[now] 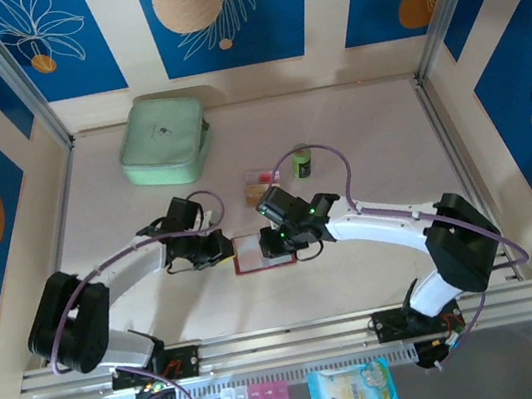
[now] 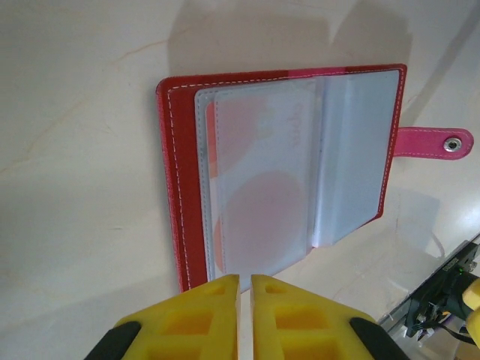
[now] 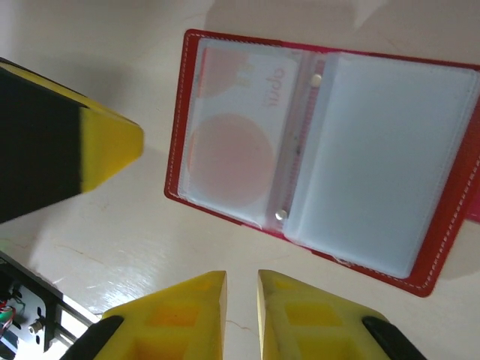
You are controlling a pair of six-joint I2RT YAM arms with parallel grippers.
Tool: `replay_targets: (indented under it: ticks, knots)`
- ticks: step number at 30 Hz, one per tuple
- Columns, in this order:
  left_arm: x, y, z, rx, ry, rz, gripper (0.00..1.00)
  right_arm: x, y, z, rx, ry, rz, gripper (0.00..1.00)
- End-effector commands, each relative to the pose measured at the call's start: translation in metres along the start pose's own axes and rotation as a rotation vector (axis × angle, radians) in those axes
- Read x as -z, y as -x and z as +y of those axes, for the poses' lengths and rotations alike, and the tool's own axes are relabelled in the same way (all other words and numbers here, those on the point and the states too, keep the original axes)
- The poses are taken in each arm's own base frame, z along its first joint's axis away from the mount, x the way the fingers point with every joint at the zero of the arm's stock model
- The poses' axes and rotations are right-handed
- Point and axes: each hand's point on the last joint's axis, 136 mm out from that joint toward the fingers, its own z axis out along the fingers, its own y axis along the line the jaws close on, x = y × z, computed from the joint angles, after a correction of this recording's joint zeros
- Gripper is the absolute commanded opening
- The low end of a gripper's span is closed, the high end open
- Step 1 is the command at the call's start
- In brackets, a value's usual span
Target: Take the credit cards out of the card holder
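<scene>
The card holder (image 1: 257, 253) lies open flat on the table, red with a pink snap tab (image 2: 435, 141). One of the credit cards (image 2: 259, 199), pale with an orange disc, sits inside its cloudy left sleeve (image 3: 229, 154); the other sleeve page (image 3: 375, 161) looks blank. Two small tan and orange cards (image 1: 258, 186) lie on the table behind it. My left gripper (image 2: 244, 279) is shut at the holder's left edge (image 1: 225, 249), nothing between its fingers. My right gripper (image 3: 241, 276) hovers over the holder's right half (image 1: 292, 248), jaws slightly apart and empty.
A mint-green zip case (image 1: 164, 138) sits at the back left. A small green bottle (image 1: 301, 160) stands right of the loose cards. Pill boxes (image 1: 254, 395) and a blue packet (image 1: 352, 388) lie in front of the base rail.
</scene>
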Motion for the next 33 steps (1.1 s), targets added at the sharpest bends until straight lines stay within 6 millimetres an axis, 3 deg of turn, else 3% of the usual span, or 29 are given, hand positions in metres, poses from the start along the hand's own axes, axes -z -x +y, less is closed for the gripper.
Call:
replay_targets:
  ticks: [1, 6, 11, 24, 33]
  knots:
    - [-0.006, 0.002, -0.005, -0.005, -0.013, 0.023, 0.13, -0.009, 0.001, 0.001, -0.016, -0.012, 0.027, 0.2]
    - [-0.019, 0.003, 0.005, 0.006, -0.004, 0.034, 0.12, -0.024, 0.004, 0.008, -0.028, 0.004, 0.048, 0.2]
    - [-0.017, 0.006, 0.001, -0.006, -0.01, 0.025, 0.11, -0.034, 0.007, 0.019, -0.04, 0.043, 0.095, 0.22]
    - [-0.027, 0.005, 0.014, 0.009, 0.043, 0.052, 0.07, -0.049, 0.027, 0.021, -0.11, 0.158, 0.136, 0.34]
    - [-0.031, 0.007, 0.019, 0.001, 0.066, 0.062, 0.07, -0.064, 0.029, 0.02, -0.133, 0.187, 0.178, 0.31]
